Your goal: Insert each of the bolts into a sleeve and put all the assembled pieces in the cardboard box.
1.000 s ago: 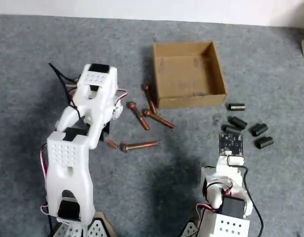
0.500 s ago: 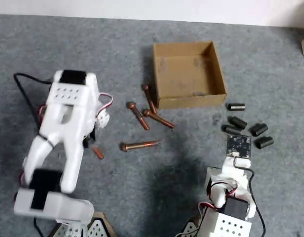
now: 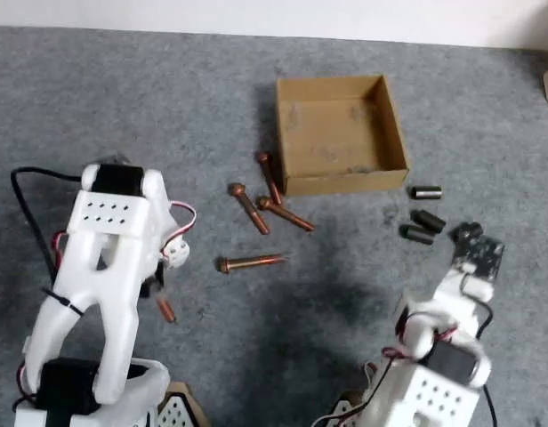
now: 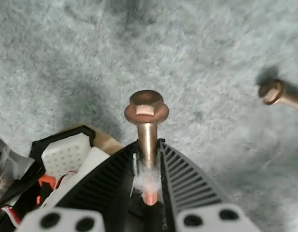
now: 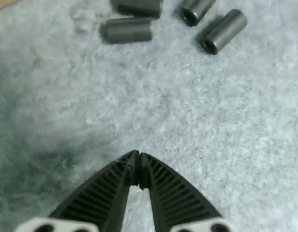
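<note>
Your left gripper [image 4: 148, 166] clamps a copper bolt [image 4: 146, 113] by its shank, ready for sleeving; your right gripper [image 5: 138, 169], fingers together and empty, hangs near the sleeves [image 5: 127, 30].

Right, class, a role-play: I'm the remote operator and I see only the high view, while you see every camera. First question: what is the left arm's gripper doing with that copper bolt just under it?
Observer: The left gripper is shut on the bolt, clamping its shank. The flanged head sticks out past the fingertips.
Operator: And the other one?
Observer: The right gripper is shut with nothing in it.
Operator: What lies ahead of it?
Observer: Grey carpet, then dark sleeves. Two of them show a hollow open end.
</note>
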Robot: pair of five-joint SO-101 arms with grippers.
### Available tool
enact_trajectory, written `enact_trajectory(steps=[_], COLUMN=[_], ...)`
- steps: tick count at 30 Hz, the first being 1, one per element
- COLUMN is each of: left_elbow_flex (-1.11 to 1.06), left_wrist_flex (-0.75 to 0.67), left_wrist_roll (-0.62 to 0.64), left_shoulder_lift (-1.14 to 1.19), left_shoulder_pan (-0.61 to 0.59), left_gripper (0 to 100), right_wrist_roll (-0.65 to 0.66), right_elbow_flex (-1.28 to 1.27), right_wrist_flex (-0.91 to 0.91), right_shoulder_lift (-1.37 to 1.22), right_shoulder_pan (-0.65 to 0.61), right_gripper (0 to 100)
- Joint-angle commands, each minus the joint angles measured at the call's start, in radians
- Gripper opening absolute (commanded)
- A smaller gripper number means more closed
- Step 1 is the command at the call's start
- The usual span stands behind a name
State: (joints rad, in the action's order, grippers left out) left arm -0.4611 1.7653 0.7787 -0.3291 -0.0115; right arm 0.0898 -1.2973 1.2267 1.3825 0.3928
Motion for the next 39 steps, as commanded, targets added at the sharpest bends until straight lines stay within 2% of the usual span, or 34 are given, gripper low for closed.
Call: enact_trajectory(steps=[1, 6, 11, 14, 19, 24, 29, 31, 35, 39], left_elbow_flex=[0.001, 0.005, 0.01, 0.012, 0.012, 0.002, 0.002, 0.002, 0.002, 0.002], left_wrist_flex=[0.017, 0.017, 0.015, 0.015, 0.014, -0.009, -0.012, -0.012, -0.012, -0.012], left_wrist_roll=[-0.012, -0.02, -0.258, -0.319, -0.321, -0.322, -0.322, -0.322, -0.321, -0.321], left_shoulder_lift=[-0.03, 0.004, 0.045, 0.059, 0.062, 0.062, 0.062, 0.062, 0.062, 0.062], left_shoulder_pan=[-0.013, -0.007, -0.005, -0.01, -0.01, -0.007, -0.005, -0.005, -0.005, -0.005], left_gripper=[0, 1, 1, 1, 1, 1, 1, 1, 1, 1], right_wrist_roll=[-0.026, -0.026, -0.021, -0.02, -0.026, -0.038, -0.089, -0.104, -0.218, -0.227], right_elbow_flex=[0.203, 0.46, 0.71, 0.843, 1.053, 1.285, 1.438, 1.468, 1.474, 1.471], right_wrist_flex=[-0.047, -0.068, -0.067, -0.062, -0.031, 0.091, 0.108, 0.108, 0.108, 0.108], right_shoulder_lift=[-0.298, -0.662, -1.017, -1.21, -1.455, -1.593, -1.682, -1.71, -1.755, -1.784], right_shoulder_pan=[0.021, 0.11, 0.186, 0.211, 0.255, 0.274, 0.274, 0.268, 0.259, 0.225], right_gripper=[0.5, 0.5, 0.7, 1.2, 13.3, 16.6, 16.6, 16.6, 16.6, 16.6])
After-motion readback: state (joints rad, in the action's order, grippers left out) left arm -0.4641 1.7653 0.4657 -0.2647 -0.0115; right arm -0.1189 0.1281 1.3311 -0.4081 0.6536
